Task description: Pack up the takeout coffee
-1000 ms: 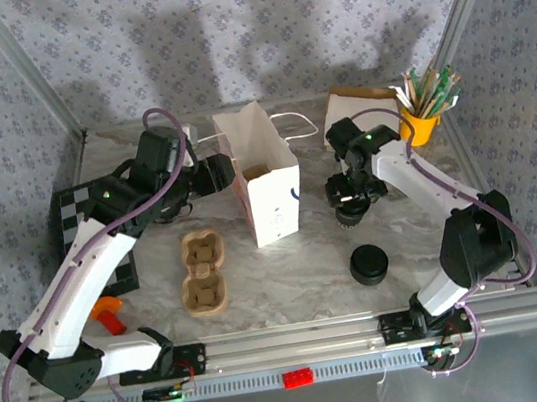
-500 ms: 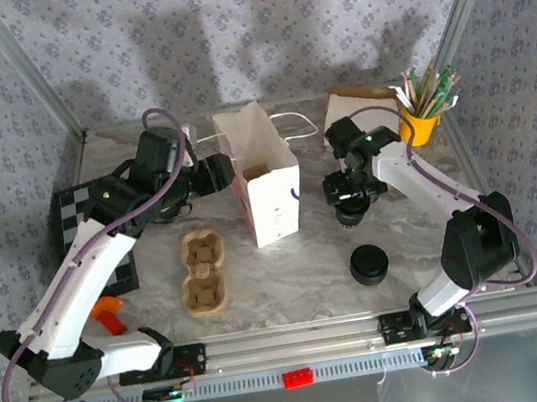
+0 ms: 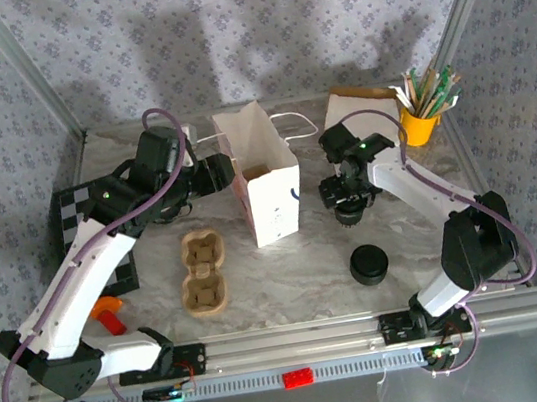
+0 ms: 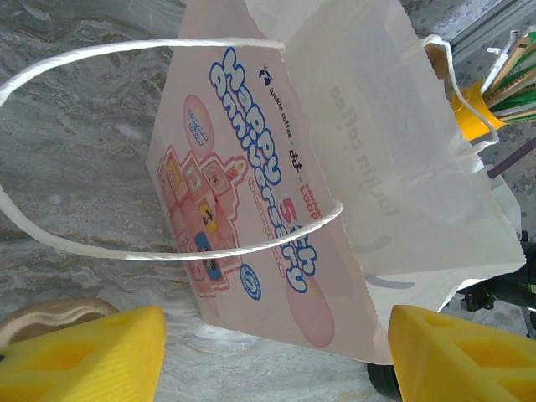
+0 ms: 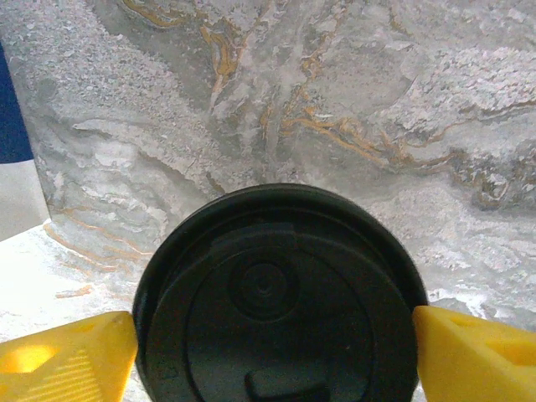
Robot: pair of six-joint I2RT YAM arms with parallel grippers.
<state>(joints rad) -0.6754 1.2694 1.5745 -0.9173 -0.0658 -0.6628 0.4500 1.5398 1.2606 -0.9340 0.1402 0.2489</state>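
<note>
A round black lid (image 5: 276,310) sits between my right gripper's (image 5: 274,339) yellow fingers, and both fingers touch its rim. Whatever is under the lid is hidden. From above, that right gripper (image 3: 346,194) hangs just right of the white paper bag (image 3: 268,186) with a black round shape under it. My left gripper (image 3: 212,174) is at the bag's left side. In its wrist view the left gripper (image 4: 276,339) stands open, the printed bag (image 4: 335,167) ahead of it, its string handles looping toward me.
A second black round thing (image 3: 368,265) rests on the table near the right arm. The brown pulp carrier (image 3: 202,271) lies left of the bag. A yellow cup of sticks (image 3: 421,123) and a white box (image 3: 361,106) stand at the back right. A checkerboard (image 3: 78,214) lies at the left.
My right gripper has shifted slightly left toward the bag, the black lid moving with it. The left arm and the bag have not moved.
</note>
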